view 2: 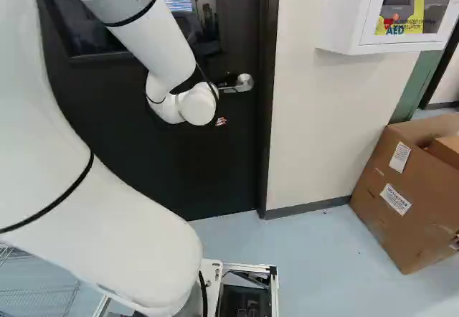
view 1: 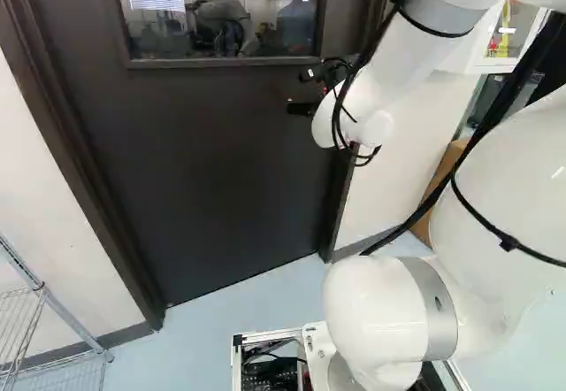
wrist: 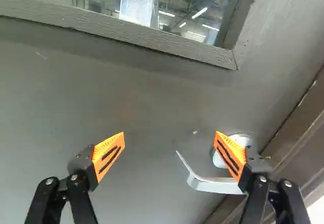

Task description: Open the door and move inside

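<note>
The dark door (view 1: 203,170) stood shut in its frame (view 1: 334,201), ahead of the arm (view 1: 424,46); its window (view 1: 221,15) took up the upper part of the leaf, with ceiling lights showing in the glass. The silver lever handle (view 2: 244,83) sat near the door's edge, below the window and close to the frame; in the right base view it showed just beside the arm's wrist end.

The tool (view 1: 299,90) was in front of the door, near the handle; its two fingers stood wide apart, with nothing clamped between the orange pads (wrist: 109,155). In the wrist view one finger overlapped the handle, hiding part of it; the lever's free end reached into the space between the fingers, while its round mount showed behind that same finger; whether finger and handle touched, I could not tell.

A pale wall (view 2: 323,123) ran on beyond the frame, carrying a white cabinet (view 2: 337,16) with a clear front and a yellow device in it; below and farther along, a cardboard box (view 2: 401,209) rested on the light blue floor (view 2: 323,259); a wire rack (view 1: 40,298) stood at the left of the left base view, near the wall on the door's other side.
</note>
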Controlling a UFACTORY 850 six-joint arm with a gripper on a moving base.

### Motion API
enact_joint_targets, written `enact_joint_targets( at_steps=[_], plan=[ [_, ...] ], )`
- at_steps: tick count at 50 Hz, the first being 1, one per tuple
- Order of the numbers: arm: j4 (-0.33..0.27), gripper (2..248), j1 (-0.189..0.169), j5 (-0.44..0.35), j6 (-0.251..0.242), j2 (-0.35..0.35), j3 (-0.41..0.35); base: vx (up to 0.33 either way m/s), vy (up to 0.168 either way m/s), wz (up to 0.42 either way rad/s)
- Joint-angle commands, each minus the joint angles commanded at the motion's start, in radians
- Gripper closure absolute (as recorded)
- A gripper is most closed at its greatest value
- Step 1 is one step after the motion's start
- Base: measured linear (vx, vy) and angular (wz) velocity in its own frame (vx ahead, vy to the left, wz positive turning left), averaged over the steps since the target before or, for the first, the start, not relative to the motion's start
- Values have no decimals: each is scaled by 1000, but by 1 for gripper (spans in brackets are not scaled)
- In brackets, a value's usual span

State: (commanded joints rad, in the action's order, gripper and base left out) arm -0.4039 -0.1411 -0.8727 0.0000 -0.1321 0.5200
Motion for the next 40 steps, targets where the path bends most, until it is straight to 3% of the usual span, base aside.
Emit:
enact_joint_targets(
  at_steps=[10, 40],
  plan=[
    [-28, 3, -9, 0, 0, 8, 6, 0, 0, 0],
    [-31, 3, -13, 0, 0, 73, 4, 0, 0, 0]
  ],
)
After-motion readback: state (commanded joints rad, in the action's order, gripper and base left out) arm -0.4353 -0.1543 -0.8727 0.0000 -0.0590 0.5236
